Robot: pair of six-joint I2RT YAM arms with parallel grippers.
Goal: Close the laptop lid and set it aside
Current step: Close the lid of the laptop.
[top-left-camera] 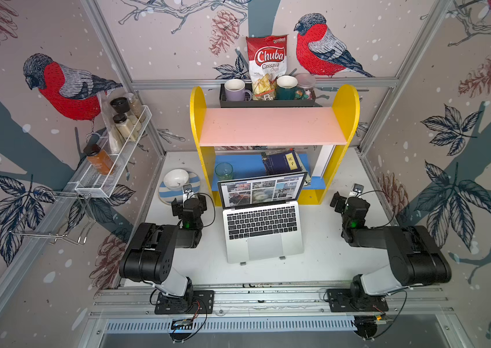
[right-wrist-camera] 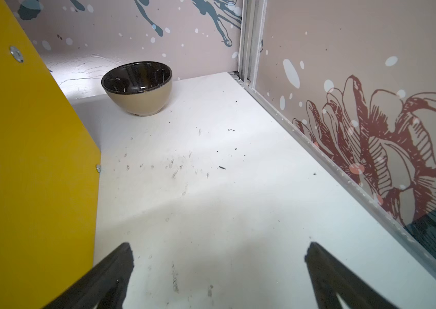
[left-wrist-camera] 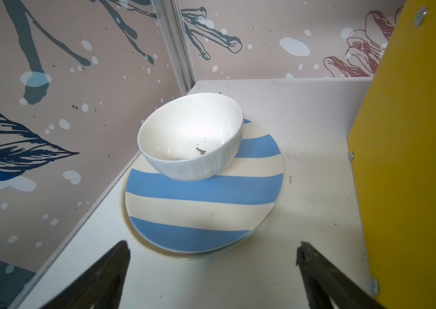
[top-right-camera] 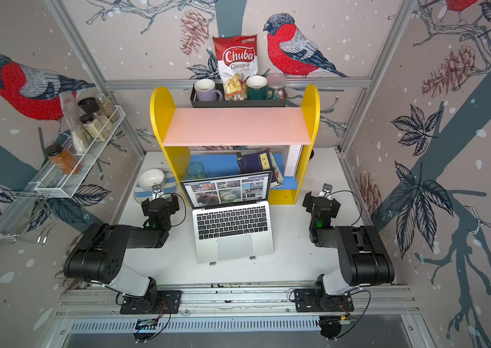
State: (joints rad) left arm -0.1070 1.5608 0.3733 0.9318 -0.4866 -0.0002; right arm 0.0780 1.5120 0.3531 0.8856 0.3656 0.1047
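Shows 1 laptop (top-left-camera: 264, 232) at centre of white table (top-left-camera: 328, 259), raised on 1 folding stand (top-left-camera: 242, 263), only 2 feet showing at front edge. Laptop lid (top-left-camera: 264, 189) up, screen lit w/ photo grid, leaning back toward 1 yellow shelf unit (top-left-camera: 197, 126) just behind. Flanked by 2 black arms (top-left-camera: 154, 253), 1 each side, both apart from laptop. Left gripper (left-wrist-camera: 213, 248) spread wide, nothing between fingers (left-wrist-camera: 110, 267), hovering near 1 blue-striped plate (left-wrist-camera: 203, 203) carrying 1 white bowl (left-wrist-camera: 190, 136). Right gripper (right-wrist-camera: 218, 248) likewise spread wide & empty over bare table, w/ 1 brown bowl (right-wrist-camera: 138, 88) well beyond, beside shelf's side panel. On shelf's lower blue board: 1 green glass (top-left-camera: 223, 171) & dark blue books (top-left-camera: 283, 162), no. unclear. Behind shelf top, in 1 black tray (top-left-camera: 268, 104): 2 mugs, lilac (top-left-camera: 236, 89) & green (top-left-camera: 287, 87), 1 bag of chips (top-left-camera: 268, 60), 1 lidded jar (top-left-camera: 306, 83). On left wall, 1 white wire rack (top-left-camera: 96, 186) w/ 4 jars countable, orange one (top-left-camera: 99, 159) nearest.
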